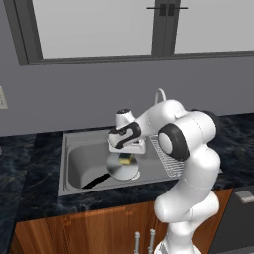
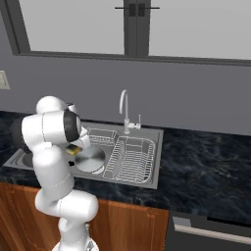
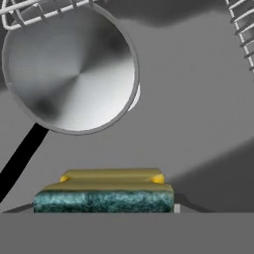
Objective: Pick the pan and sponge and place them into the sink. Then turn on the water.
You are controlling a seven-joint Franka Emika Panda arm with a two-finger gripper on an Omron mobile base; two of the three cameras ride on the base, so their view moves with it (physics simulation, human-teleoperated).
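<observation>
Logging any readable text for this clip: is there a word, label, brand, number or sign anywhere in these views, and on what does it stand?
None. No readable text stands on the pan, the sponge, the sink, the faucet, the dish rack or the wall plate.

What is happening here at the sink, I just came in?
The white robot arm holds its gripper over the grey steel sink, closed on the small yellow sponge with a dark green top. The round silver frying pan with a long black handle already lies in the basin below. No water runs from the curved silver faucet.
</observation>
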